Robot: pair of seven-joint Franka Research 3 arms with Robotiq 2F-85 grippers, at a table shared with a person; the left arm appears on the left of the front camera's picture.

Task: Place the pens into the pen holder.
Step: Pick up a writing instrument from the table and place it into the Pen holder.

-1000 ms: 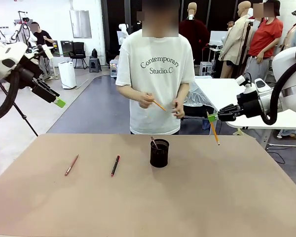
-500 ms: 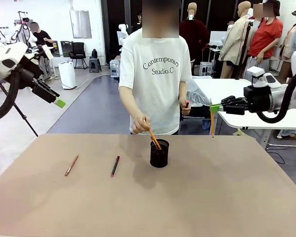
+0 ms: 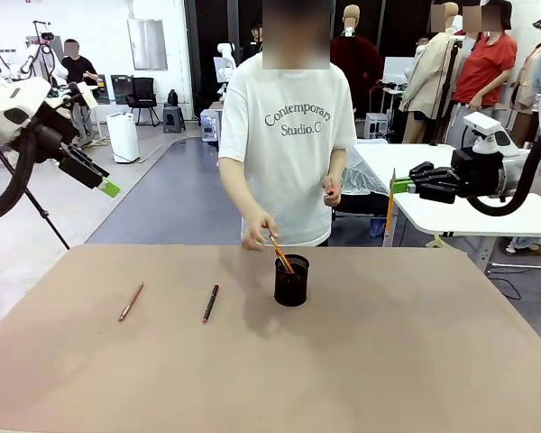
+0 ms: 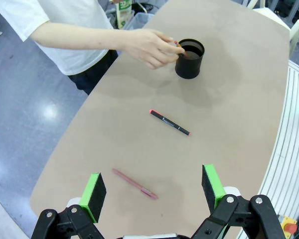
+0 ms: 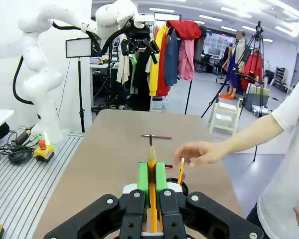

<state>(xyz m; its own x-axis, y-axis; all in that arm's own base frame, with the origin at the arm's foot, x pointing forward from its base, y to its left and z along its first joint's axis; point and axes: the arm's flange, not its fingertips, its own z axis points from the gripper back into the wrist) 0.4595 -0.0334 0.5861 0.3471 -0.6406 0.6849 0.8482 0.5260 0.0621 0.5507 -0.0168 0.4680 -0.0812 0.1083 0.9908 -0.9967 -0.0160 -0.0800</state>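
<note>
The black mesh pen holder [image 3: 291, 280] stands mid-table. A person's hand [image 3: 256, 234] is lowering an orange pencil [image 3: 280, 253] into it. A black pen with a red end [image 3: 211, 302] and a copper-brown pen [image 3: 131, 301] lie to the holder's left. My right gripper [image 3: 395, 187] hovers beyond the table's far right edge, shut on a yellow pencil [image 3: 389, 213] that stands tip up; the right wrist view has this pencil [image 5: 151, 167] between the green pads. My left gripper [image 3: 106, 186] is open, high off the table's left; ahead of it are the holder [image 4: 190, 59], black pen [image 4: 169, 122] and copper pen [image 4: 134, 183].
The person stands at the far edge behind the holder, the other hand [image 3: 330, 190] held at the waist with something red in it. A white table [image 3: 451, 203] sits behind my right arm. The brown tabletop [image 3: 388, 361] is bare at the front and right.
My right gripper has risen and drawn back to the right, and its pencil now stands straight. The person's hand came down from chest height and put the orange pencil into the holder.
</note>
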